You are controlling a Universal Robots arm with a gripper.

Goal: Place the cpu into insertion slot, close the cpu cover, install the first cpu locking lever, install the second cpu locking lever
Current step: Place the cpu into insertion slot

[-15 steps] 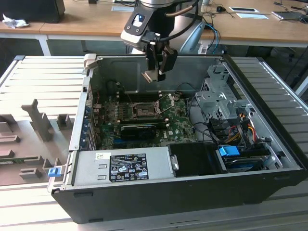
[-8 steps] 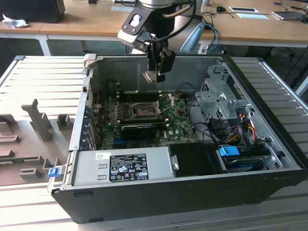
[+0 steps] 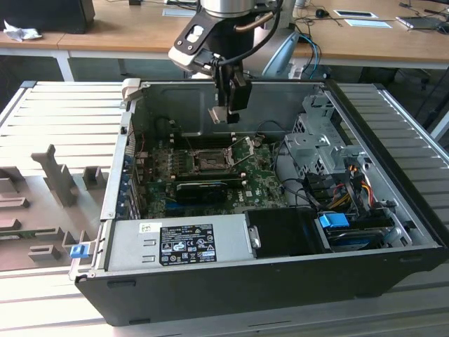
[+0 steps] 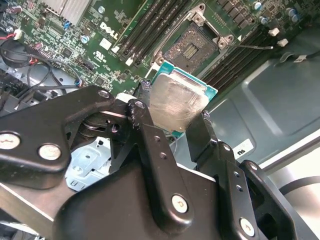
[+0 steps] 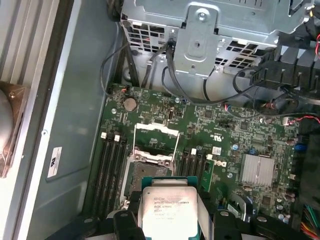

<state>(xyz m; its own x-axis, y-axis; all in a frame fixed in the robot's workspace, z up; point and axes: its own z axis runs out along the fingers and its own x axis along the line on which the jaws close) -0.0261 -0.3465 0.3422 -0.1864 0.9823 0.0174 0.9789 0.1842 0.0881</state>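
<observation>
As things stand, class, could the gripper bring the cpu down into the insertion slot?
Probably yes. The gripper holds the cpu above the board, the cpu cover is swung back off the insertion slot, and in both wrist views nothing lies between chip and socket.

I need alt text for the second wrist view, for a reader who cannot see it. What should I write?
The black gripper is shut on the cpu, a square chip with a silvery top, holding it above the green motherboard. Beyond the chip lies the insertion slot, open and empty, with long black memory slots on both sides.
</observation>
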